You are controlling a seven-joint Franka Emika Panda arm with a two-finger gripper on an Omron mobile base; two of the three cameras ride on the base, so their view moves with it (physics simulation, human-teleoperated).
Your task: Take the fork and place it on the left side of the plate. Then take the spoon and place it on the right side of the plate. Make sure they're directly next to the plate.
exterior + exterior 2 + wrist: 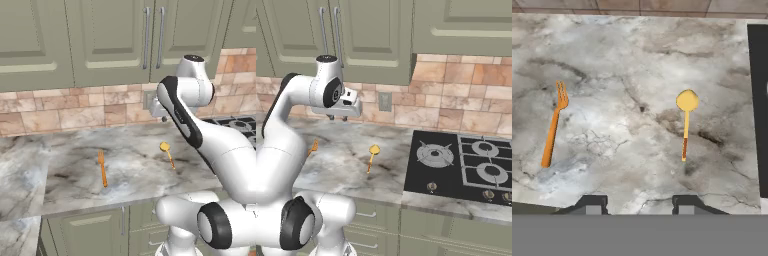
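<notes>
An orange fork (102, 167) (553, 122) lies on the marble counter (75, 175), tines toward the wall; the right base view shows a bit of the fork (313, 147) beside the arm. To its right lies the orange-yellow spoon (167, 152) (372, 156) (686, 122), bowl toward the wall. My gripper (162, 118) (338, 118) (639, 205) hangs high above the counter near the backsplash, pointing down between the two. Its fingers stand apart and hold nothing. The plate is out of view.
A black gas stove (466, 165) (240, 122) borders the counter on the right, close to the spoon. Green wall cabinets (110, 40) hang above the tiled backsplash, which carries an outlet (385, 101). The counter's front edge (542, 205) runs just below the fork's handle.
</notes>
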